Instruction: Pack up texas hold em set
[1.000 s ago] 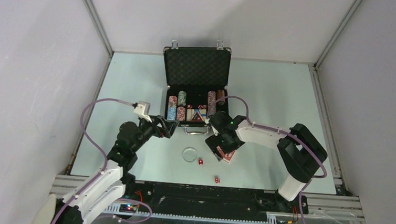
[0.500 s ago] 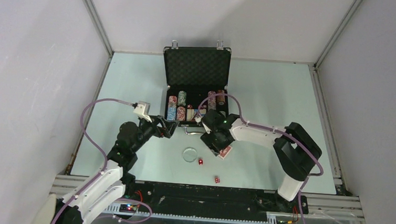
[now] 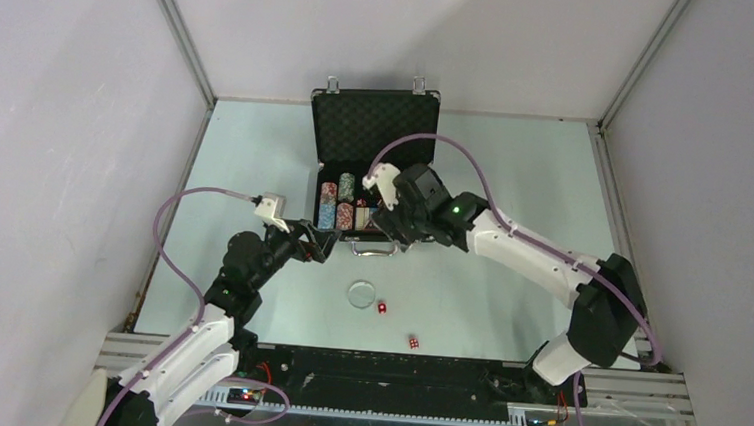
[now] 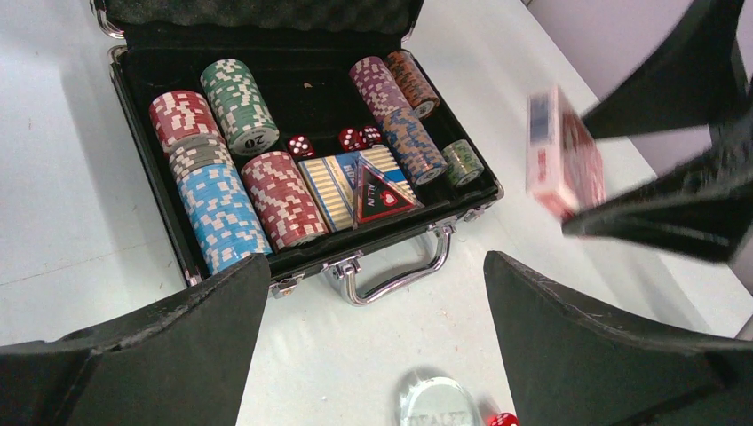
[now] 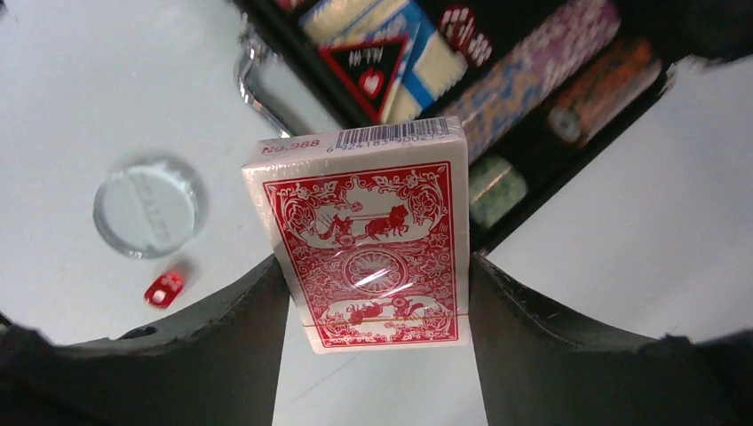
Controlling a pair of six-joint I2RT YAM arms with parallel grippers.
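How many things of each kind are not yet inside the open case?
card deck: 1, held in the right gripper
clear disc: 1
red dice: 2
Total: 4

I have bare worktop [image 3: 515,183] either side of the black foam-lined briefcase [image 4: 302,89]; its upright lid [image 3: 374,128] walls the back. Striped chip stacks [image 4: 222,213] crowd both ends inside. My right gripper [image 5: 373,293], clamping the red-backed card deck [image 4: 564,164], hangs at its front right corner. A clear round disc [image 3: 359,293] and red dice [image 3: 382,308] dot the near side.
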